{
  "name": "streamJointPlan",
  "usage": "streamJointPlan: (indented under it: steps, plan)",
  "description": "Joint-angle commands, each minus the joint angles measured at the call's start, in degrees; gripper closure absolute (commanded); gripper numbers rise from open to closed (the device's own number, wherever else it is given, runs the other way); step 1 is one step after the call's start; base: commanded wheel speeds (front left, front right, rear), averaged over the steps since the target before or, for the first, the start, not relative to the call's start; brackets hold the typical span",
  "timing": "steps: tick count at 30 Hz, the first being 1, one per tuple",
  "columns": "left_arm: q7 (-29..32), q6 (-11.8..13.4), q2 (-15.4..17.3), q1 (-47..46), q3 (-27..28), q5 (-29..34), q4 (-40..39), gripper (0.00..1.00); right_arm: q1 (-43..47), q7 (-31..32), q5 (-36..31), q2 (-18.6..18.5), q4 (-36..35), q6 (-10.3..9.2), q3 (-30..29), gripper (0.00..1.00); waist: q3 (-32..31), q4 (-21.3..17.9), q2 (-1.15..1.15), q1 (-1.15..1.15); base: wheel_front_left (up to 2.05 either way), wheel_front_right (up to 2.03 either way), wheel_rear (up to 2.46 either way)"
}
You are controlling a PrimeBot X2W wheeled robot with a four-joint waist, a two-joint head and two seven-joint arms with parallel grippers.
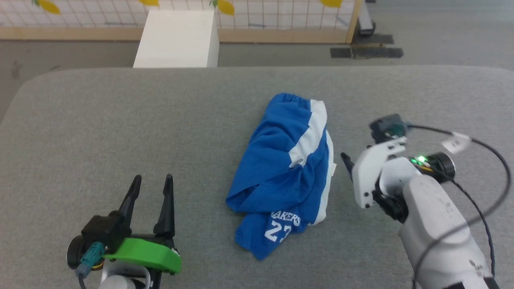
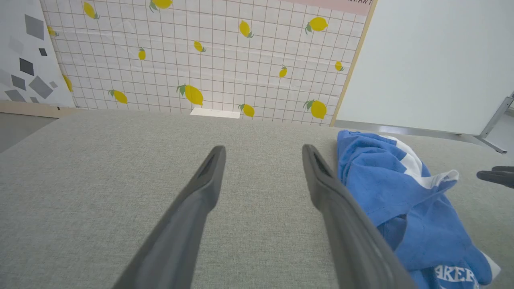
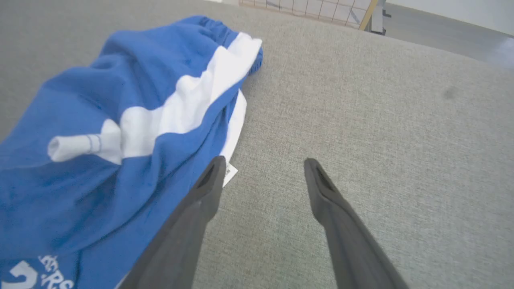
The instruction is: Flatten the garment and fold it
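Observation:
The garment (image 1: 281, 172) lies crumpled in the middle of the grey table: royal-blue shorts with a white stripe and white "LAKERS 23" print near its front end. My left gripper (image 1: 153, 178) stands open to its left, near the table's front, with nothing between the fingers. The left wrist view has the garment (image 2: 401, 200) just right of the open left gripper (image 2: 264, 149). My right gripper (image 1: 347, 162) hangs close by the garment's right edge. In the right wrist view the right gripper (image 3: 264, 161) is open over bare table, its left finger next to the garment (image 3: 120, 140) and a small white tag (image 3: 229, 172).
The grey padded table (image 1: 120, 120) spreads wide on both sides of the garment. Beyond its far edge stand a white box (image 1: 176, 38) and a lemon-print grid panel (image 1: 281, 16). A black cable (image 1: 490, 160) loops off my right wrist.

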Motion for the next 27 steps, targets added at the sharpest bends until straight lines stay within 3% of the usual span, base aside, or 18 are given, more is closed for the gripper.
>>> streamJointPlan:
  steps: [1,6,11,12,13,14,20,27]
  plan:
    - [-0.27,-0.81,-0.59,-1.31,0.33,0.93,0.1,0.0,-1.88,2.36,-1.19,0.03,1.35,-0.09,1.06,0.0,2.75,2.38,0.0,0.0,0.0,0.0,0.0]
    - [-0.27,-2.54,-1.67,-3.41,1.39,1.87,1.04,0.0,-4.48,8.49,-2.47,0.03,5.3,-0.09,5.77,0.0,5.35,4.74,0.0,0.0,0.0,0.0,0.0]
    - [-0.27,-3.33,-2.4,-4.02,2.51,2.01,2.26,0.0,-3.61,10.08,0.12,0.03,6.99,-0.09,9.46,0.0,6.18,5.37,0.0,0.0,0.0,0.0,0.0]
    - [-0.27,-3.44,-2.47,-4.01,2.69,2.03,2.58,0.0,-3.42,10.15,0.74,0.03,7.18,-0.09,9.85,0.6,6.12,5.24,0.0,0.0,0.0,0.0,0.0]
    - [-0.27,-3.52,-2.53,-3.97,2.86,1.99,2.84,0.0,-3.33,9.82,1.28,0.03,7.15,-0.09,10.06,0.71,5.96,5.05,0.0,0.0,0.0,0.0,0.0]
    - [-0.27,-3.6,-2.57,-3.86,3.03,2.03,3.11,0.0,-3.32,8.87,1.56,0.03,6.98,-0.09,10.03,1.0,5.61,4.74,0.0,0.0,0.0,0.0,0.0]
    - [-0.27,-3.79,-3.11,-3.02,3.92,2.5,3.34,0.0,-2.36,1.26,3.06,0.03,3.66,-0.09,5.02,1.0,2.52,2.51,0.0,0.0,0.0,0.0,0.0]
    - [-0.27,-3.85,-3.92,-1.03,3.94,3.44,3.44,0.0,8.21,-2.85,3.83,0.03,-10.51,-0.09,-6.23,1.0,-1.66,0.18,0.0,0.0,0.0,0.0,0.0]
